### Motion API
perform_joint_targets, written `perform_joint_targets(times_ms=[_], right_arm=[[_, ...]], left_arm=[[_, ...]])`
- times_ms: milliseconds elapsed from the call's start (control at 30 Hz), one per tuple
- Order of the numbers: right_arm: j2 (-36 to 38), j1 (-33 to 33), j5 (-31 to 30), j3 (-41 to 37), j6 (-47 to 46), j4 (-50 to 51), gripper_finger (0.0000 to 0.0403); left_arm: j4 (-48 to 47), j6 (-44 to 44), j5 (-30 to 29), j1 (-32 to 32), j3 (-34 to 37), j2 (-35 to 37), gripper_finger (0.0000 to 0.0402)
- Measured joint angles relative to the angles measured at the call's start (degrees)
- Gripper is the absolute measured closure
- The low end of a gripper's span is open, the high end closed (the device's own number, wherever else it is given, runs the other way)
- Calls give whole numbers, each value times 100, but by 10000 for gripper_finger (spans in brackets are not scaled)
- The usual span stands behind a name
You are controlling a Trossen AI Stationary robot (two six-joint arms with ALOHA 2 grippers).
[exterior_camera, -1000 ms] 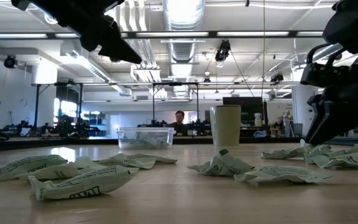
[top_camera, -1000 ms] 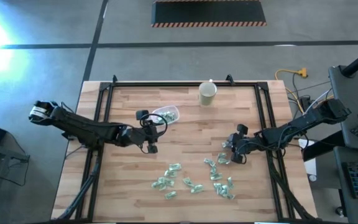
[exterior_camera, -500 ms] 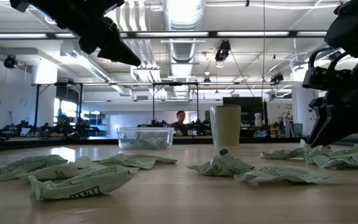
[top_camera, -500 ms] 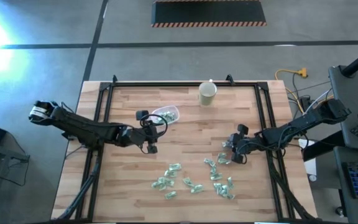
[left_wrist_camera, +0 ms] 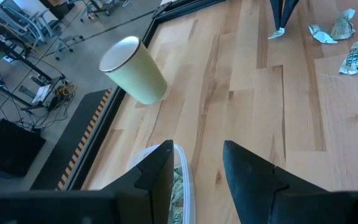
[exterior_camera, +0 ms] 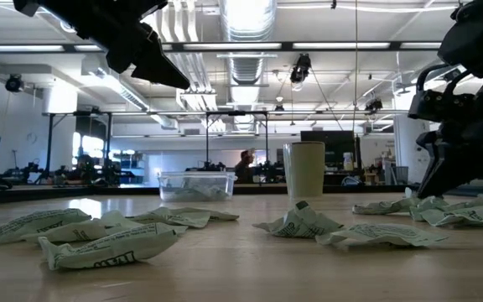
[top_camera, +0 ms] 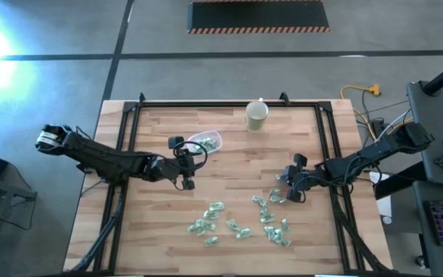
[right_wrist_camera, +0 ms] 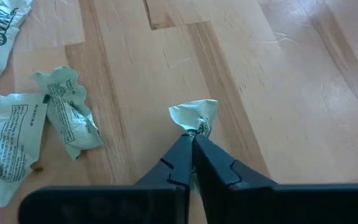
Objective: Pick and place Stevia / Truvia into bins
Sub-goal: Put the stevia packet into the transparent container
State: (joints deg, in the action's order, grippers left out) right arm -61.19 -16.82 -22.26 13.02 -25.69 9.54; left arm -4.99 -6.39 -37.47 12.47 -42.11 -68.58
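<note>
Right end effector (top_camera: 289, 187) in high view: low on tabletop (top_camera: 237, 165) at right edge of sachet scatter (top_camera: 241, 223). Left end effector (top_camera: 187, 163) just beside clear tub (top_camera: 206, 141).
Low view: tub (exterior_camera: 195, 184) holds sachets, beige cup (exterior_camera: 305, 169) nearby.
L wrist: fingers (left_wrist_camera: 248, 177) apart, released, tub rim (left_wrist_camera: 183, 180) between them.
R wrist: tips clenched on one crumpled sachet (right_wrist_camera: 196, 116), others lying near.
</note>
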Motion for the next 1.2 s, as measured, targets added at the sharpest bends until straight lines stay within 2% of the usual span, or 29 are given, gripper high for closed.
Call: perform_joint_targets(times_ms=[200,400,700,833,1000,1200], right_arm=[[0,0,2,179,289,2,394],[2,-4,-30,673,792,-170,394],[-281,76,-671,1133,2470,-2152,394],[-800,430,-659,1373,2947,-2856,394],[-1806,1132,-290,1970,3097,-2943,394],[-3117,1885,425,2995,3328,-2939,394]], left_arm=[[0,0,0,0,0,0,278],[0,-2,-1,0,0,0,278],[-1,-29,-2,0,0,0,278],[-181,-57,-4,34,-7,35,278],[-890,13,-8,285,-6,312,278],[-2052,1000,-2,701,8,906,278]])
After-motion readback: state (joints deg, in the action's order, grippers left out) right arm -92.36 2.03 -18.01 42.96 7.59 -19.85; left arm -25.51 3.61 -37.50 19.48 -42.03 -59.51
